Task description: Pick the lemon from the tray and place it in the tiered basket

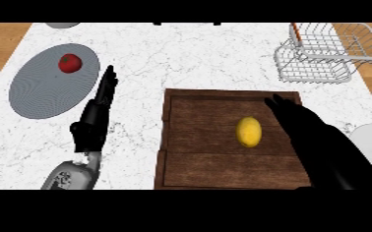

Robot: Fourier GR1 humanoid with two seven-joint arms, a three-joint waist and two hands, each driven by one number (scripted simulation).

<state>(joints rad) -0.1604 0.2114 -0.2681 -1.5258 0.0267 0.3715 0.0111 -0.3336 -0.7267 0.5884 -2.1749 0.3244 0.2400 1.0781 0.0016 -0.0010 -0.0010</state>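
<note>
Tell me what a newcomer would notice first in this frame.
Likely the yellow lemon lying alone on the dark wooden tray, with the right robot hand open just to its right, not touching it. Next, the red tomato on the grey plate at far left, and the white wire basket at upper right.

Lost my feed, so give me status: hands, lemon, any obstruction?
Left hand open, resting left of brown wooden tray. Right hand open beside yellow lemon, not gripping. Lemon on tray. White wire tiered basket far right, nothing between.
</note>
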